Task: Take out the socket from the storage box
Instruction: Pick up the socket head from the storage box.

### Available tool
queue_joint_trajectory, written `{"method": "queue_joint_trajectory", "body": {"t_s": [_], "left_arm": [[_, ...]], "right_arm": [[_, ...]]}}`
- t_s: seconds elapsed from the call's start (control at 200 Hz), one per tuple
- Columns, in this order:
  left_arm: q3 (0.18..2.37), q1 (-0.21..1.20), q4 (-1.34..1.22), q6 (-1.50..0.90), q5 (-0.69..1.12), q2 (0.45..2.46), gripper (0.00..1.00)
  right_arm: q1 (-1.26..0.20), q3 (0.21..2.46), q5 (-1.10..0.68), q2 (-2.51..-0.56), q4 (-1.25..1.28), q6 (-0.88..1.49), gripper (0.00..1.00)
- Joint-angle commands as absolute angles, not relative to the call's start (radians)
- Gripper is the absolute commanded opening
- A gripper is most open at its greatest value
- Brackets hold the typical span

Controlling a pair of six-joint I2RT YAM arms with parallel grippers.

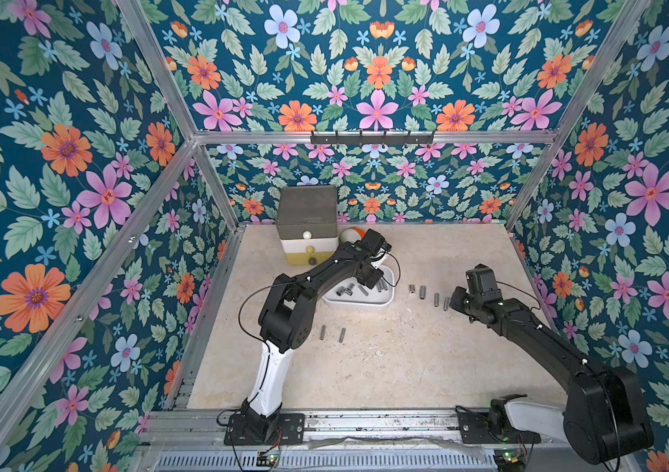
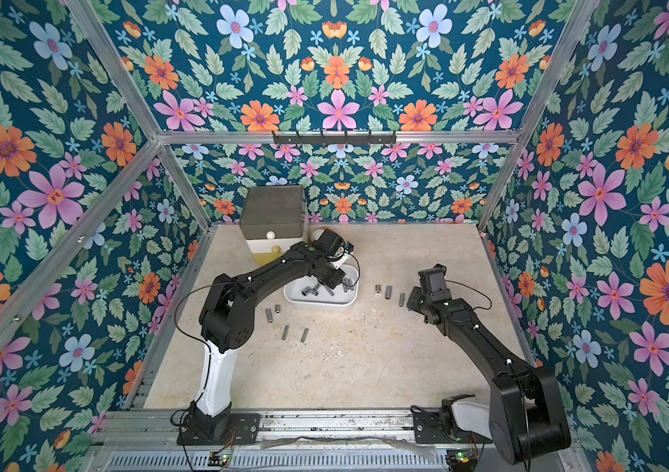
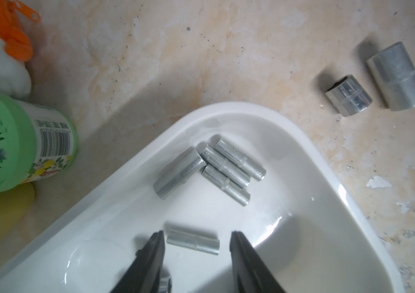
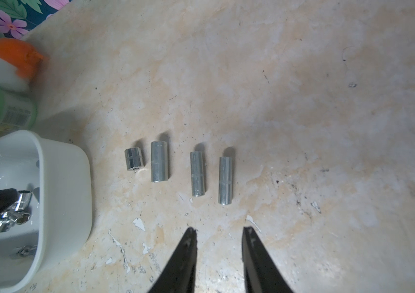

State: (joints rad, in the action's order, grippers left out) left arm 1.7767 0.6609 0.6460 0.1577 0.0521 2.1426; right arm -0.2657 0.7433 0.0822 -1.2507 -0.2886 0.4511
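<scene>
At the back left stands a drawer tower [image 1: 306, 229]. In front of it, four sockets [image 1: 323, 332] lie on the surface [image 1: 386, 367], well apart from the box, their long axes running roughly front to back.

The box [image 1: 357, 303] sits near the middle of the surface, just right of the tower. The left fingers [image 3: 150, 261] reach down into it and stand open, gripping nothing. One socket [image 3: 193, 241] lies flat on the box floor between their tips. Its long axis runs across the gap, one end pointing at each finger, and it appears to touch neither. Just beyond it, four more sockets [image 3: 216, 168] lie bunched together: three side by side and parallel, the fourth angled against their ends. Shiny sockets [image 4: 11, 213] lie deeper in the box, near the fingers.

Right of the box, four sockets [image 1: 429, 295] lie in a row on the surface, parallel, with long axes front to back; the shortest is nearest the box.

Farthest right, the right fingers [image 4: 186, 253] are open and empty over bare surface, near that row.
</scene>
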Motion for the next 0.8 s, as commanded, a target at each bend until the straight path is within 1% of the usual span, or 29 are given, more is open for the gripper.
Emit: {"method": "queue_joint_trajectory", "body": {"t_s": [0.0,0.795], "left_arm": [[1.779,0.659,0.627,0.179,0.041,2.144,0.49],[1.887,0.653,0.653,0.263,0.057,2.260,0.45]], "right_arm": [[-0.266,0.741,0.106,-1.248,-0.262,0.448,0.35],[-0.267,0.744,0.109,-1.284,-0.255,0.443,0.35]]}}
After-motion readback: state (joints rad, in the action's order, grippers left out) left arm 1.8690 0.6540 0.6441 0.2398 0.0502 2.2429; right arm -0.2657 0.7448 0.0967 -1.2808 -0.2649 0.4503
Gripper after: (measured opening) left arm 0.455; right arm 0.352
